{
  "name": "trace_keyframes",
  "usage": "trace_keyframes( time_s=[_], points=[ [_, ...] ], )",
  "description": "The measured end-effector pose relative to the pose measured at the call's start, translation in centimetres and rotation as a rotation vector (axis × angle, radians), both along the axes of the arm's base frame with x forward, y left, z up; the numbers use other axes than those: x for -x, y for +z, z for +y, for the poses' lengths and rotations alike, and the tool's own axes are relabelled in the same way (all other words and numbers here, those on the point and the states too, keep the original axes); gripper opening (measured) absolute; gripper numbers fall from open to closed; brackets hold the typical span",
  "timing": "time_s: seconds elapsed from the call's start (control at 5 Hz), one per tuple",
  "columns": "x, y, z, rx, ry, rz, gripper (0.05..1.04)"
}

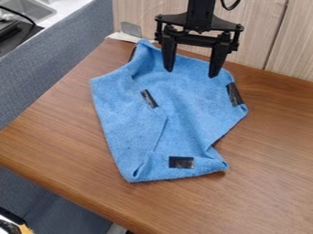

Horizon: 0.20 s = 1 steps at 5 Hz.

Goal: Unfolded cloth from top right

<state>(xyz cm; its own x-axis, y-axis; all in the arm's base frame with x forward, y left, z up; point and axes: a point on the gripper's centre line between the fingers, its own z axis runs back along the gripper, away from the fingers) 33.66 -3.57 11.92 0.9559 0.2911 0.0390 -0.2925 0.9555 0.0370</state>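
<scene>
One blue cloth (116, 109) lies on the one brown wooden surface (269, 183), rumpled and only partly spread, mostly across its upper and middle part. Four black patches (181, 162) show on the cloth: one near its middle, one by its right edge, one close to its lower edge, and one (just a dark sliver) at its upper left edge. At least one long crease runs down the lower middle, and the lower right edge bends inward.

One black gripper (191, 71) hangs over the upper part of the cloth, its two fingers (218, 57) pointing down and standing wide apart, with blue fabric visible between them. I cannot tell whether either tip touches the cloth.

Behind the surface stands one pale wood-grain wall (263, 41), with one small grey piece (130, 29) in front of it. One blue-grey partition (67, 55) runs along the left, and one sink (30, 9) sits beyond it.
</scene>
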Motion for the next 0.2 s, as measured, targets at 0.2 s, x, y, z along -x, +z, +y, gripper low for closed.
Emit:
trace_keyframes(
  time_s=[0.2],
  points=[
    [0.00, -0.05, -0.05, 0.000, -0.002, 0.002, 0.999]
  ],
)
